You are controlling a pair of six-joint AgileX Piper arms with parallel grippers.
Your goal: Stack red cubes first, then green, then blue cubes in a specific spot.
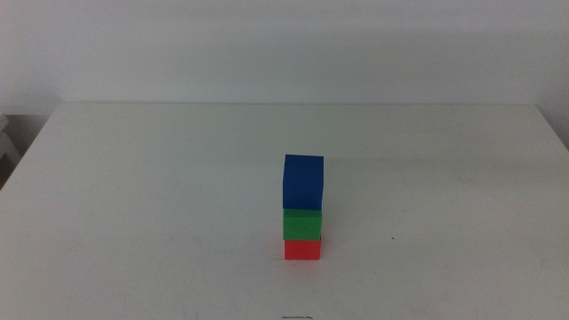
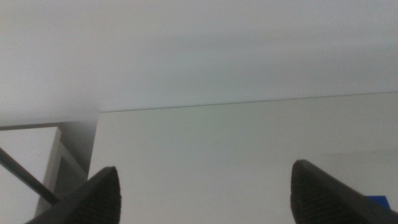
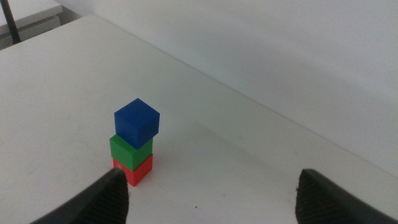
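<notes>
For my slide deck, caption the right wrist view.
Blue cube on green cube on red cube; open right hand clear.

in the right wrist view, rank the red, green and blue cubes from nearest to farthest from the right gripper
1. Blue cube, stack's top, nearest the right gripper.
2. Green cube, middle.
3. Red cube, bottom.
</notes>
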